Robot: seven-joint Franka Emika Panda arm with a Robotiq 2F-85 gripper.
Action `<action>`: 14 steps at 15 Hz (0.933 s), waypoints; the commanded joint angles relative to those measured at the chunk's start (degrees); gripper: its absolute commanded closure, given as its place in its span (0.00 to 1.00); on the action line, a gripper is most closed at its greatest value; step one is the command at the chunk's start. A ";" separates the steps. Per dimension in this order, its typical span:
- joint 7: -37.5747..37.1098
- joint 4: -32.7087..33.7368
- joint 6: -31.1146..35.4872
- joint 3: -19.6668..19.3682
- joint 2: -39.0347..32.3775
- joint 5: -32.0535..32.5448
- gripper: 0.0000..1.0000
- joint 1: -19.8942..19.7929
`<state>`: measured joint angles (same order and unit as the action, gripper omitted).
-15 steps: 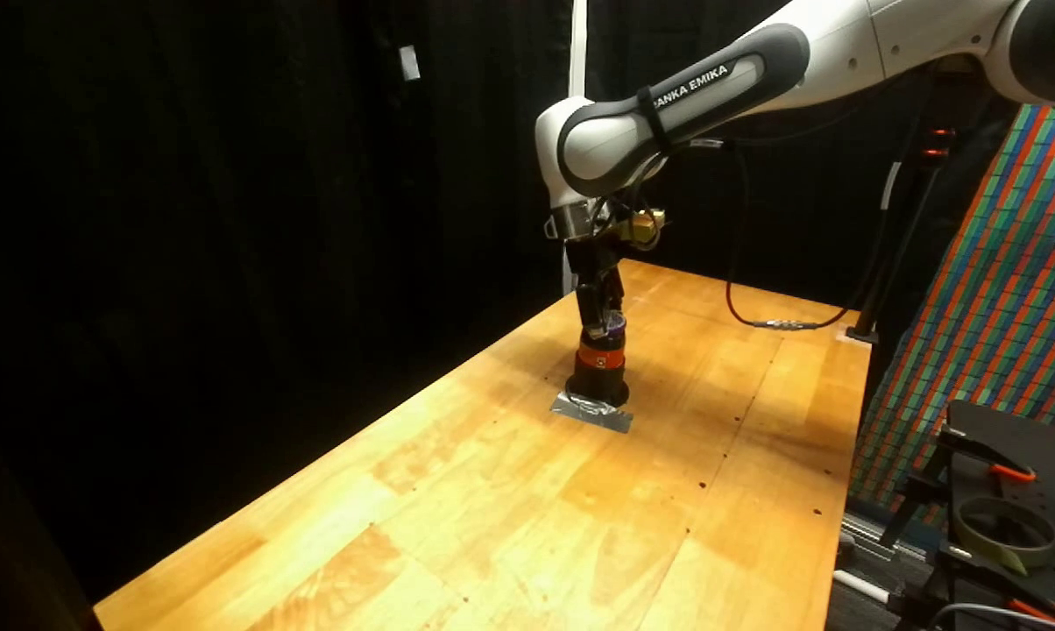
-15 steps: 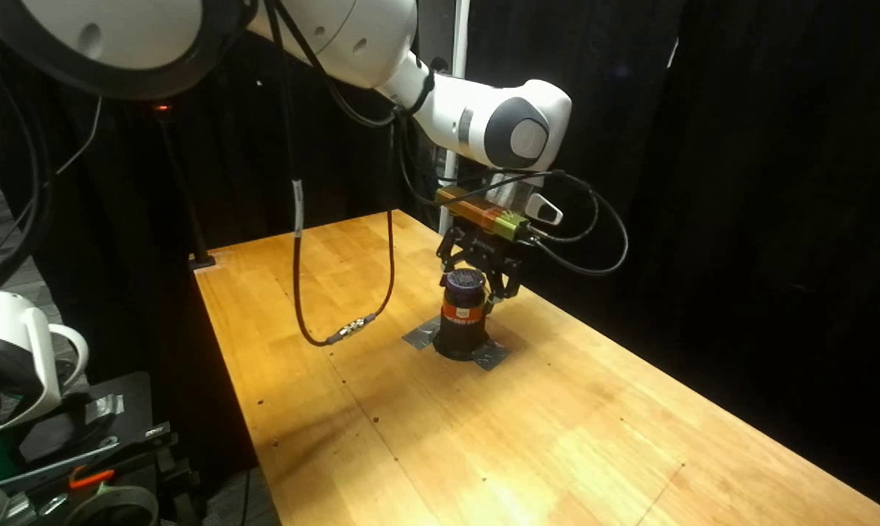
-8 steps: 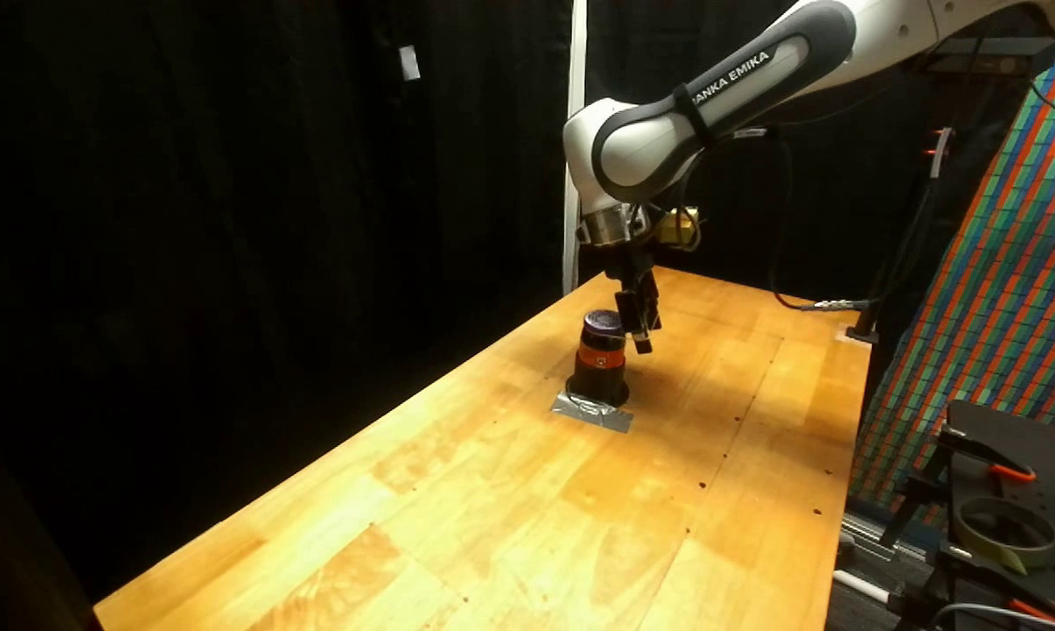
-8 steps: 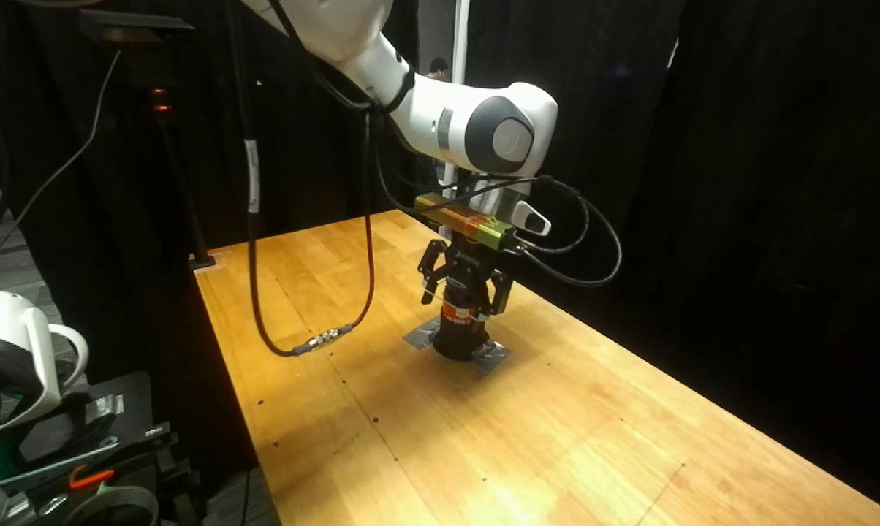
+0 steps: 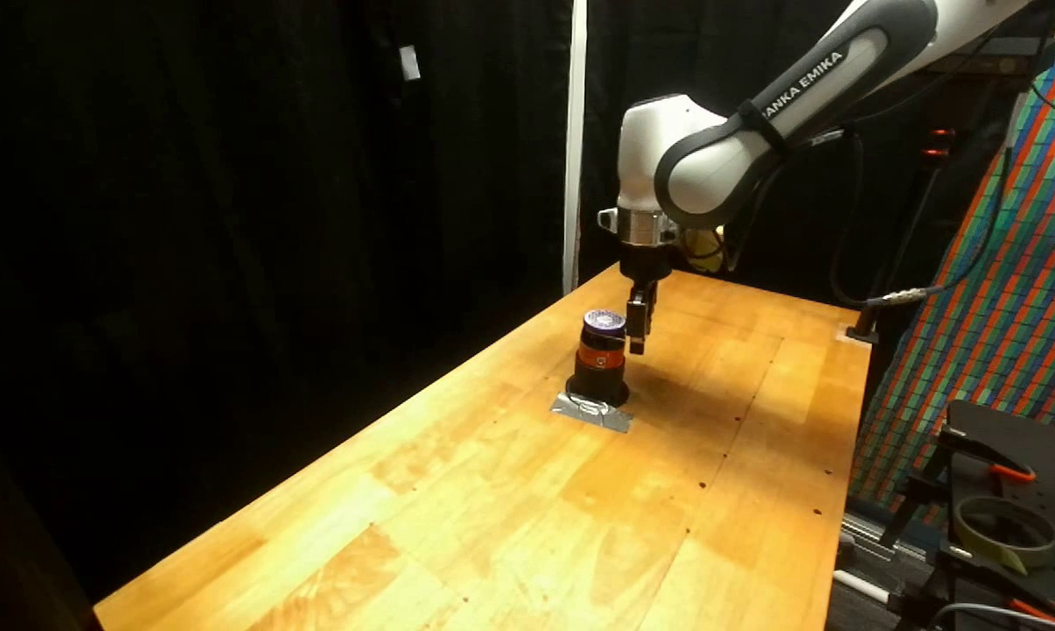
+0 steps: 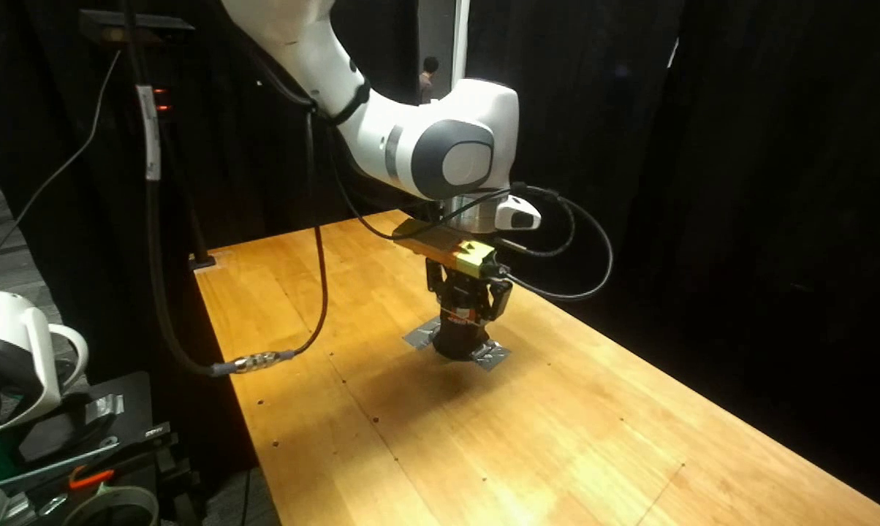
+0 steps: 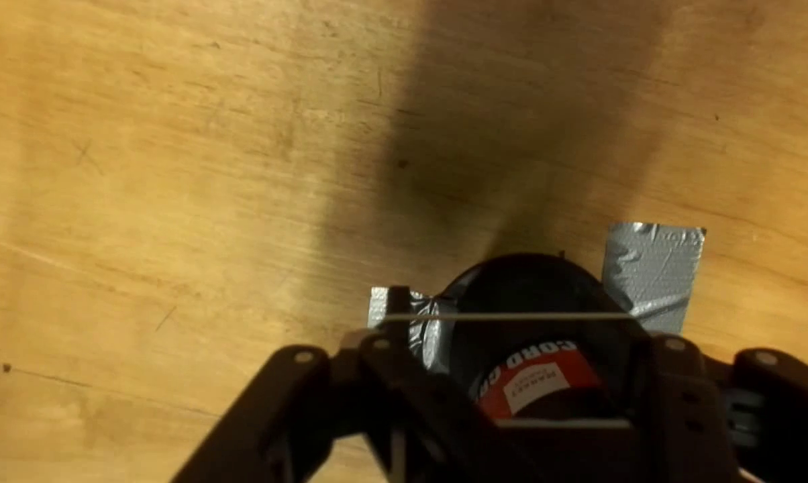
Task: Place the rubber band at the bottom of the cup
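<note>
Gripper [image 7: 515, 322] spread; rubber band [image 7: 505, 316] stretched across it; just beside, cup [image 5: 600, 358] (orange-red middle) upright on table [image 5: 510, 499].

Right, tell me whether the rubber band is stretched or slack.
Stretched: in the wrist view, the rubber band runs in a straight line across the open gripper, with no slack loop showing.

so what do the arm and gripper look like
The arm is white and rounded, with grey covers, white "ANKA EMIKA" lettering and a black strap. The silvery wrist carries a yellow-green box and looping black cables. The gripper is black, with two jointed fingers.
</note>
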<state>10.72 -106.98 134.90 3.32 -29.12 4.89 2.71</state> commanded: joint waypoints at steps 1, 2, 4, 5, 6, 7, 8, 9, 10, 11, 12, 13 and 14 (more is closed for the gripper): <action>0.33 -14.29 15.86 -0.42 7.40 2.02 0.64 -0.67; -0.22 -17.36 20.66 -0.53 8.91 2.09 0.70 -0.69; -0.25 -23.69 30.56 -0.57 11.40 2.00 0.84 -1.00; -0.19 -26.92 35.51 -0.69 12.98 2.12 0.85 -1.15; -0.68 -29.12 40.30 -1.47 13.45 2.98 0.87 -0.71; -0.89 -31.60 45.25 -2.58 13.86 4.21 0.89 -0.05; -1.45 -33.60 50.15 -4.11 14.05 5.34 0.88 0.87; -2.49 -35.34 55.15 -6.75 13.91 6.75 0.85 2.66; -1.57 -37.13 60.05 -9.21 13.17 6.65 0.86 4.46; -0.09 -38.37 65.09 -12.00 11.96 5.20 0.83 6.87; 1.58 -39.82 69.79 -13.07 10.66 3.32 0.84 7.90; 2.46 -40.91 74.37 -13.79 9.34 1.71 0.83 8.86; 2.56 -41.77 78.82 -13.64 7.77 1.09 0.84 9.05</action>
<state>10.73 -145.02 202.49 -7.98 -18.83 9.27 9.10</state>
